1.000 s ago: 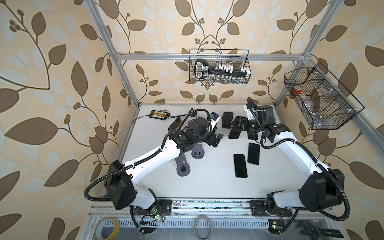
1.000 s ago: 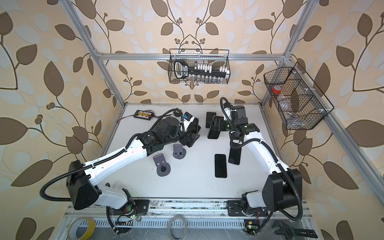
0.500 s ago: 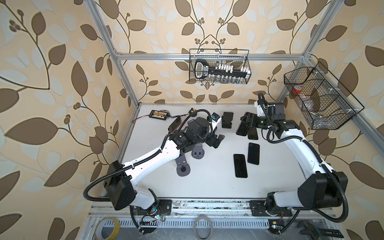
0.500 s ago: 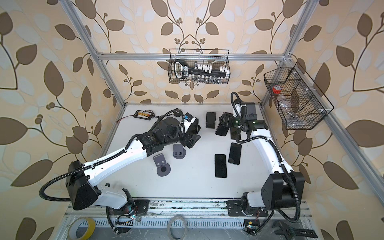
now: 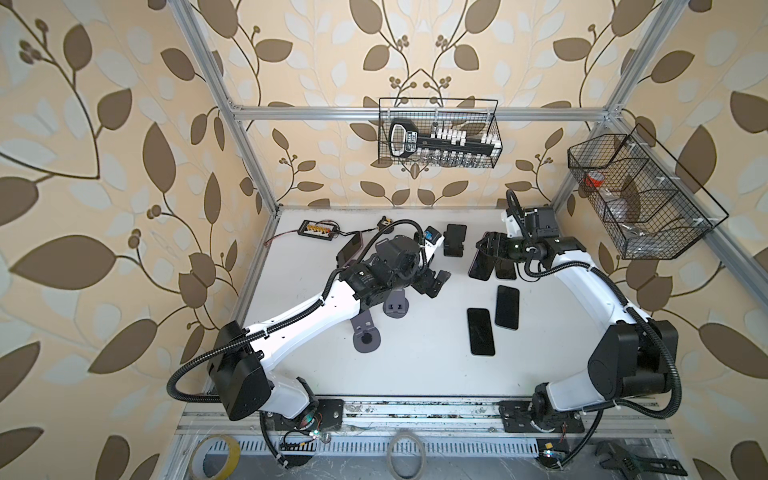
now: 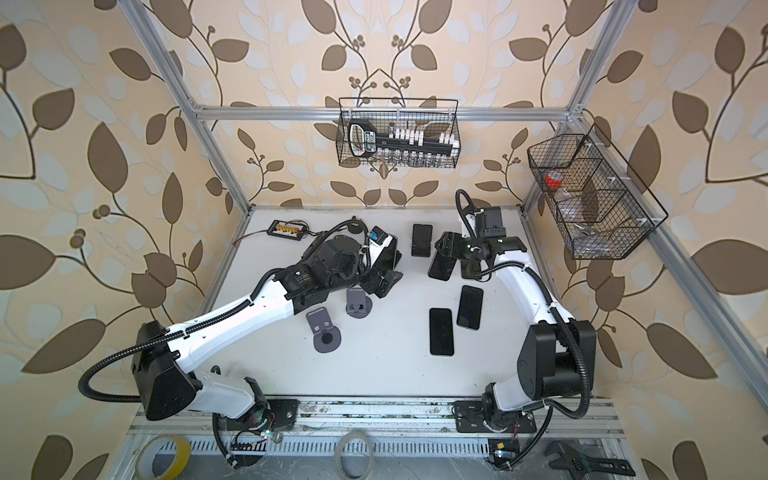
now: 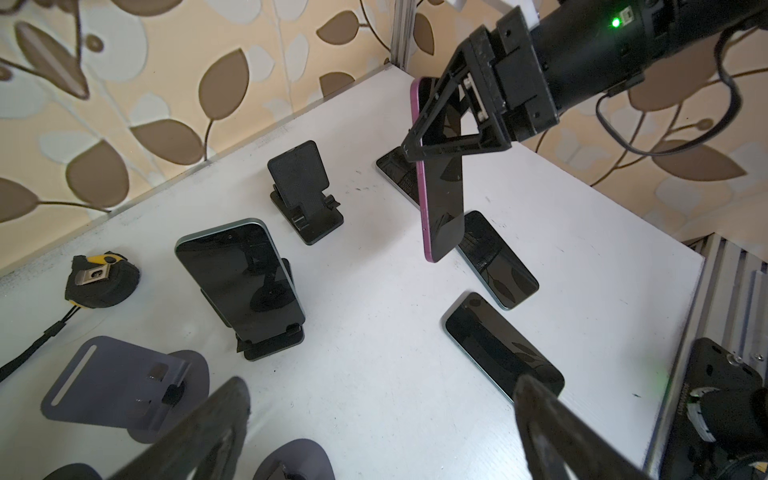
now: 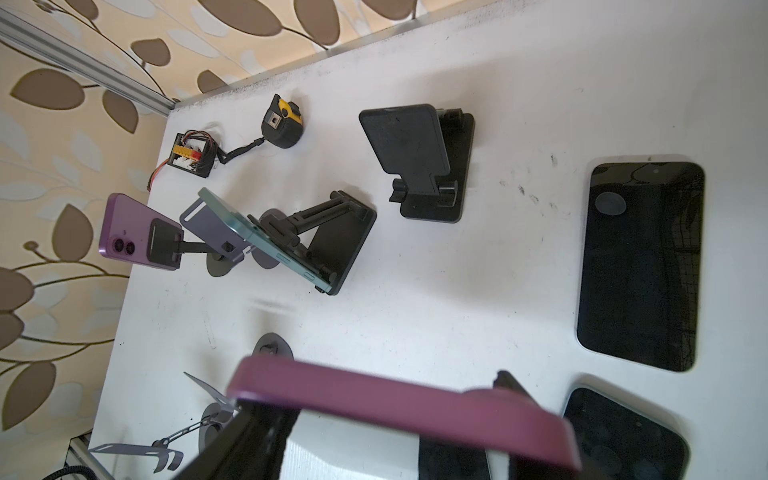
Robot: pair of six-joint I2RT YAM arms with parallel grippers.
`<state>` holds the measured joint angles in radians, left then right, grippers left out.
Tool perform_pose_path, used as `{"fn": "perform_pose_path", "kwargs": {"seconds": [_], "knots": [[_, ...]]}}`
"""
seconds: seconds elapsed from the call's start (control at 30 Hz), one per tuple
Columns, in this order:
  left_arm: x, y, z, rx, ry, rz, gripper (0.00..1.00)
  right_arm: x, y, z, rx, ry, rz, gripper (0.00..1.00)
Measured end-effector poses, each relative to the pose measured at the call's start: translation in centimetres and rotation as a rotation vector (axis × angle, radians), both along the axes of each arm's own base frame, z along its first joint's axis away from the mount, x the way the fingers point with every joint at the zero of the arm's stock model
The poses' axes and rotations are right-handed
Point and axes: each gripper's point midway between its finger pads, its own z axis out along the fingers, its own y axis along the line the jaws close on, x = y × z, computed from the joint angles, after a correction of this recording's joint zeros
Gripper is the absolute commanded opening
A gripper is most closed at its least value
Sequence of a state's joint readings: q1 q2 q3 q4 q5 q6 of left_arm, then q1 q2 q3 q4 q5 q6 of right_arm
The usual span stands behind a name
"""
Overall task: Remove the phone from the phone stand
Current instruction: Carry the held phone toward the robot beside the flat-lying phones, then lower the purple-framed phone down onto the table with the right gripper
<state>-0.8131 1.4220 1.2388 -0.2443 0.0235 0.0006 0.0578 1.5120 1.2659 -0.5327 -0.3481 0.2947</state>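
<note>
Tabletop of flat white board (image 5: 415, 374) spans the scene. Left gripper (image 5: 434, 282), jaws spread wide, hovers near centre. Right gripper (image 7: 432, 141), far right, clamps a slim purple-edged phone (image 7: 442, 216), apparently clear of the table. The black folding phone stand (image 7: 305, 191) stands apart to its left.

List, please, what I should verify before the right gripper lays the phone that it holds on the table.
1. Grip: right gripper is closed on the held purple phone: ok.
2. Held purple phone is free of the empty black stand: ok.
3. Landing place bare: cannot tell; a flat phone lies close below.
4. Left gripper open, apart from the held purple phone: ok.
5. All stands emptied: not ok; the teal phone rests on another stand.
</note>
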Motion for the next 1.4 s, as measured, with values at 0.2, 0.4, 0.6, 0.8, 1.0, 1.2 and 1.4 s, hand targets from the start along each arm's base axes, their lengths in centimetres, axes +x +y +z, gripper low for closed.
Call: {"fn": "perform_pose_path", "kwargs": {"seconds": [0.2,0.4,0.6,0.8,1.0,1.2,1.4], "knots": [[0.0,0.0,0.0,-0.001,0.001,0.0,0.99,0.2,0.1,-1.5,-0.002,0.042,0.001,0.38],[-0.1,-0.1,0.0,-0.002,0.002,-0.003,0.99,0.1,0.4,-4.0,-0.017,0.115,0.007,0.37],[-0.2,-0.2,0.0,-0.002,0.002,-0.005,0.99,-0.2,0.7,-6.8,-0.054,0.194,0.006,0.35],[-0.2,-0.2,0.0,-0.001,0.002,-0.005,0.99,-0.3,0.9,-10.0,-0.092,0.285,0.009,0.34],[-0.3,-0.3,0.0,-0.001,0.001,-0.008,0.99,0.4,0.9,-10.2,-0.135,0.299,0.0,0.34],[-0.4,-0.4,0.0,0.0,0.001,-0.012,0.99,1.6,0.3,-9.8,-0.172,0.286,-0.02,0.34],[-0.6,-0.6,0.0,0.0,0.001,-0.018,0.99,1.8,-0.1,-11.0,-0.202,0.32,-0.032,0.34]]}}
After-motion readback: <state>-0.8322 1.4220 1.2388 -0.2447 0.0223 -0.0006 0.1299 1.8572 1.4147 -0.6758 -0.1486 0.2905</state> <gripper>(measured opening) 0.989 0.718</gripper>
